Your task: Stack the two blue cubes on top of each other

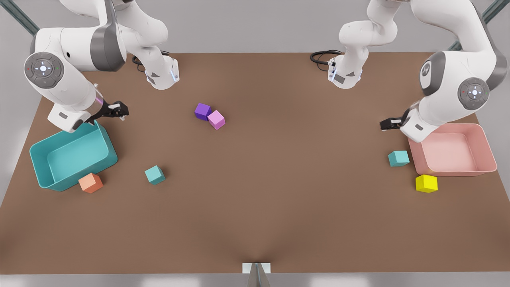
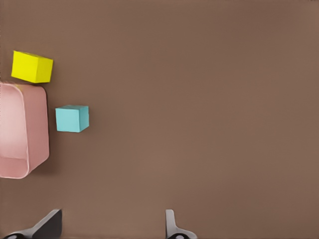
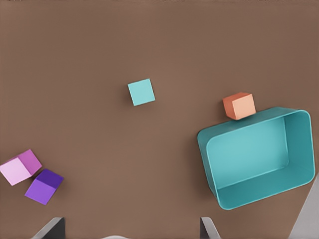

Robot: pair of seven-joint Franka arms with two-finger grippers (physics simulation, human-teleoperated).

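One blue cube [image 1: 155,175] [image 3: 141,92] rests on the brown table toward the front view's left, a short way from the teal bin. The other blue cube [image 1: 398,158] [image 2: 72,118] sits at the front view's right, close beside the pink bin. My left gripper [image 1: 384,124] [image 2: 109,226] hovers open and empty above the table, behind that second cube and apart from it. My right gripper [image 1: 119,111] [image 3: 129,229] hangs open and empty by the teal bin's far corner, well away from the first cube.
A teal bin [image 1: 67,177] [image 3: 219,184] stands at the front view's left with an orange cube [image 1: 91,183] against it. A pink bin [image 1: 454,172] [image 2: 35,149] stands at the right with a yellow cube [image 1: 426,183] near it. A dark purple cube [image 1: 202,111] and a pink cube [image 1: 216,119] touch mid-table.
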